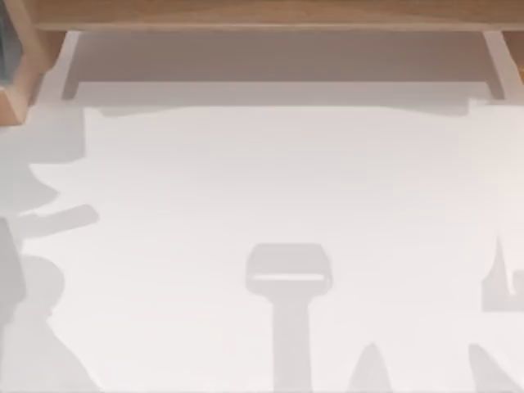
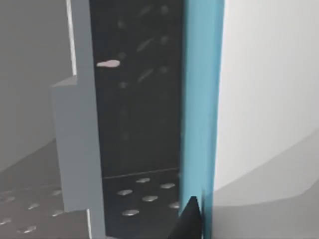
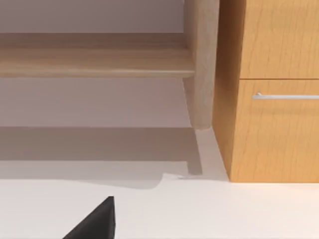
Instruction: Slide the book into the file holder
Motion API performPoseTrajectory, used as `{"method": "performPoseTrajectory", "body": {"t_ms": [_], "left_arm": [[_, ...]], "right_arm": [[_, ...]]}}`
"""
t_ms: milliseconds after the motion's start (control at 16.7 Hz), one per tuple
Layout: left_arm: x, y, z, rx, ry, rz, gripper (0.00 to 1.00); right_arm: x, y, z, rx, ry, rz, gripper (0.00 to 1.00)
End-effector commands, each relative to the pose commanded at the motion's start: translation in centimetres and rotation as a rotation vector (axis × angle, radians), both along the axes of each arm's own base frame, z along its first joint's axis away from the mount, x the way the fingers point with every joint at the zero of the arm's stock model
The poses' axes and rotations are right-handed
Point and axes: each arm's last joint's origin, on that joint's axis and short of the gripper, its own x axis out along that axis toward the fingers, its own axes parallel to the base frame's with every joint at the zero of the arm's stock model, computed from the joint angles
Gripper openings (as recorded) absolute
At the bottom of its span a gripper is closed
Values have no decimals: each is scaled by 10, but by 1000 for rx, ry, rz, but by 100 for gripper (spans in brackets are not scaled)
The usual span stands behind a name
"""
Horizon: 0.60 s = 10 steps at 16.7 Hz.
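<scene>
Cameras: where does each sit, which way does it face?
Top: above the table, looking down; wooden shelf along the far edge.
Left wrist: on the left arm, close on the book; dark fingertip showing.
Right wrist: on the right arm, facing shelf and drawer cabinet; fingertip showing.
Shared: top and right wrist both show the shelf.

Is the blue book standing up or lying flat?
Standing up, it seems: in the left wrist view the book runs as a tall blue strip, edge-on, beside a dark panel. Whether it is in the holder, cannot tell.

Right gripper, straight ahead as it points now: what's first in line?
Bare tabletop looks free ahead of the right gripper's finger; first contact is probably the shelf's wooden leg or the cabinet beside it. Depth unclear.
</scene>
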Motion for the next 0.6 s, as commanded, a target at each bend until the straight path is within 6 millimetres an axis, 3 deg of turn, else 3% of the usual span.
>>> {"method": "performPoseTrajectory", "body": {"t_ms": [420,600], "left_arm": [[29,1,-4,1,-4,3,0],[30,1,-5,0,-2,3,0]], "right_arm": [[0,0,0,0,0,0,100],[0,0,0,0,0,0,100]]}}
